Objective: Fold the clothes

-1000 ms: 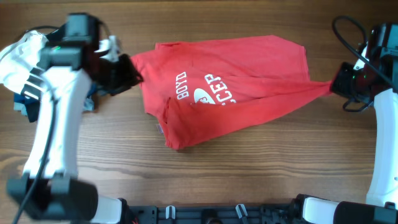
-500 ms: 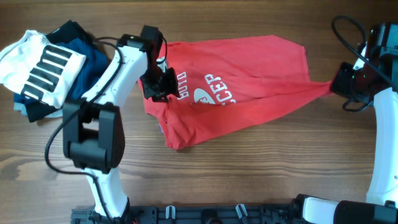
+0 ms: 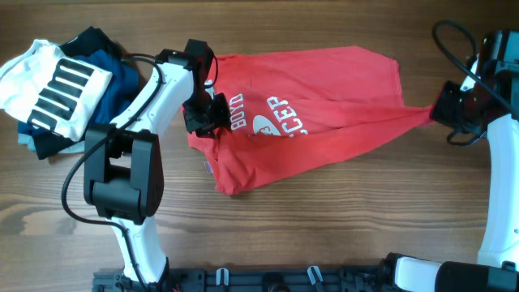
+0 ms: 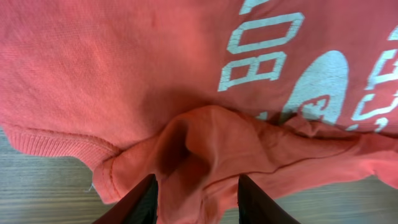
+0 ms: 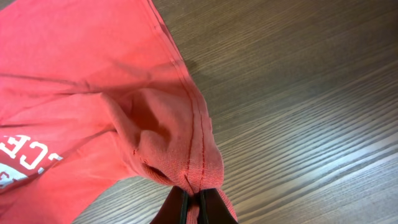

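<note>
Two robot arms work at a brown wood-grain table (image 3: 324,235); nothing of the room shows past the tabletop. At one end of it sits a stack of folded garments (image 3: 105,73), dark and light blue with a white, black-striped piece (image 3: 57,85) on top.

Just beside that stack lies the red T-shirt (image 3: 324,122), loosely spread and rumpled. Its long axis runs across the table, straight away from the stack. The end nearest the stack is broad, and the far end is drawn out into a narrow point. White lettering (image 3: 272,113) on the shirt faces up and is turned sideways, with the tops of the letters toward the stack.

The left gripper (image 3: 207,123) hovers just above the shirt's edge nearest the stack, between the stack and the lettering. In the left wrist view its fingers (image 4: 140,200) stand partly apart, and a raised fold of red cloth lies below the gap, touching neither.

The right gripper (image 3: 442,109) is at the shirt's far end from the stack, well apart from the left one. Its fingers (image 5: 180,208) are pressed nearly together, pinching a stitched hem of the shirt. The cloth fans out from that pinch back toward the stack.
</note>
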